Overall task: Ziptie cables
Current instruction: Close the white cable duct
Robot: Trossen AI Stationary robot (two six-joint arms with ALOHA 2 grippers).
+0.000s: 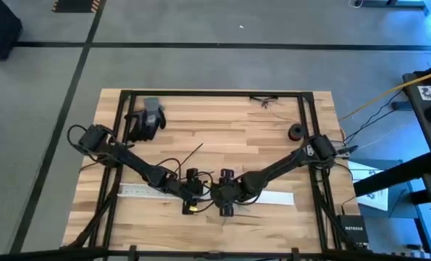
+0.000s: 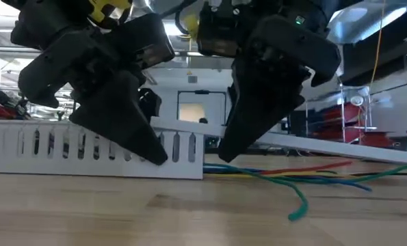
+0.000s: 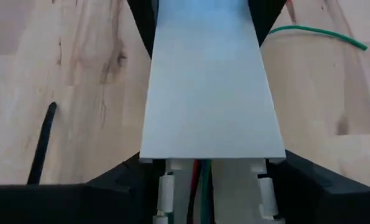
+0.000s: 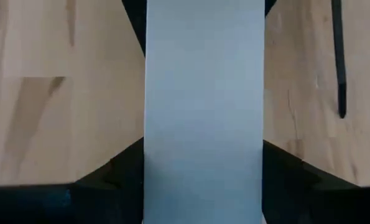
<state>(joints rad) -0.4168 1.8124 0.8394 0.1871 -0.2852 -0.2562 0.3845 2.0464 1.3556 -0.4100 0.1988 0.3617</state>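
Note:
A white slotted duct (image 1: 139, 191) lies along the table's near side, and a flat white cover strip (image 1: 273, 197) runs on from it toward the right. Thin coloured cables (image 2: 292, 174) lie on the wood by the duct's right end, and some (image 3: 200, 186) run inside the duct. My left gripper (image 1: 191, 194) and my right gripper (image 1: 226, 197) stand close together over the strip, facing each other. Each is shut on the cover strip. My left gripper has the cover strip's left end (image 3: 212, 146) between its two fingers, one on each long edge. The fingers slant down from the table's left, along the strip. That end sits over the slotted duct. My right gripper pinches the cover strip across its width (image 4: 203, 168), a finger on each long edge, a little right of the strip's left end. Its fingers slant down from the table's right. The strip runs on behind it toward the table's right, low over the wood.
A black zip tie (image 3: 43, 143) lies on the wood beside the duct. A dark glove (image 1: 146, 119) lies at the far left and a black roll (image 1: 295, 132) at the far right. A black frame (image 1: 215, 93) runs along the table's edges.

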